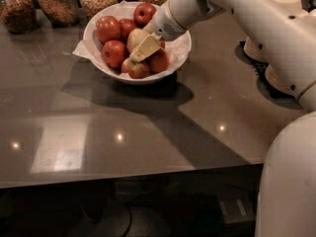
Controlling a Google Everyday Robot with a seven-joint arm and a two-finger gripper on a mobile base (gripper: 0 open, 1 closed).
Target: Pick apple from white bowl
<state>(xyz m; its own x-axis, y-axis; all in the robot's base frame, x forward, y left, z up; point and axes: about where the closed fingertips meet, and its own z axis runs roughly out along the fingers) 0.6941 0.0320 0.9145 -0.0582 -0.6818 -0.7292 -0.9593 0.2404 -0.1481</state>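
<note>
Reaching in from the upper right of the camera view, the arm (247,14) is carrying the claw (144,48) into the white bowl (92,31), and the claw's tip is lying low among the fruit, near the bowl's middle. Its long axis is running from upper right to lower left, in line with the wrist. The relation that is mattering most: a pale yellowish apple (134,36) is sitting just up and to the left of the tip, touching it or very nearly so (I cannot tell which). A red apple (159,61) is lying just below and to the right, and a smaller reddish apple (135,69) is sitting just in front. The claw is narrowed and still closing; whether it is already holding one of these I cannot tell. Any apple being taken is likely one of these three neighbours, and lifting it is probably calling for a pull back up along the wrist's line, so the others are not being dragged over the rim.

The bowl, lined with crinkled white paper (80,49), is standing toward the back of the dark desk (148,132) and is holding at least seven apples, all inside it. Behind it, glass jars (58,4) of dry goods are lining the far edge. Well apart to the right, stacked beige bowls (253,51) are showing partly under the arm
</note>
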